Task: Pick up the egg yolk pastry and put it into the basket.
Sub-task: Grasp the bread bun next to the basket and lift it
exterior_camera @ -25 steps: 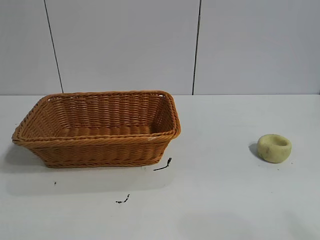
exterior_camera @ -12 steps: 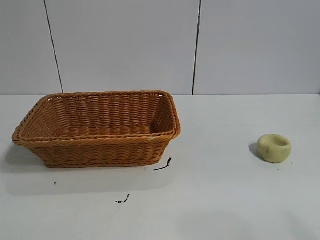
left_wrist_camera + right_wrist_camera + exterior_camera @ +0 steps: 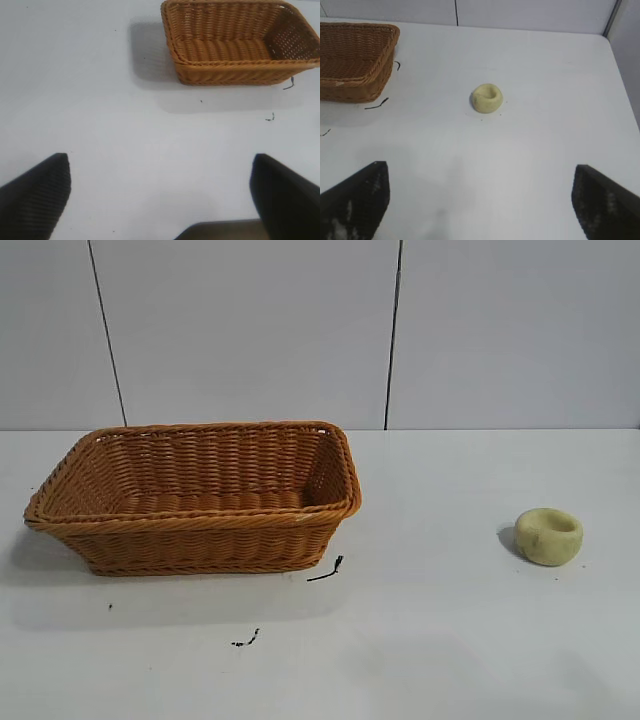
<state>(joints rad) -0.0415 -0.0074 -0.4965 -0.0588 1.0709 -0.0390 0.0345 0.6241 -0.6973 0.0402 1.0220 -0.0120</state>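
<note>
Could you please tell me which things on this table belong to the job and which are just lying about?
Belongs to the job:
- small round pale yellow-green pastry
- large orange-brown woven wicker basket

Just lying about:
- short black curled scrap beside the basket
- smaller black scrap nearer the camera

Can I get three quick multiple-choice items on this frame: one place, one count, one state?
1. Where is the small round pale yellow-green pastry?
A. inside the basket
B. on the white table, right of the basket
C. held in a tool

2. How many things lie in the large rectangular orange-brown wicker basket?
A. none
B. one
C. two

3. How does the right tool stand?
A. shut on the pastry
B. shut, holding nothing
C. open, short of the pastry

Key: 1 B, the pastry sits alone on the tabletop. 2 A, the woven floor is bare. 3 C, the right wrist view shows the fingers spread wide with the pastry beyond them.
</note>
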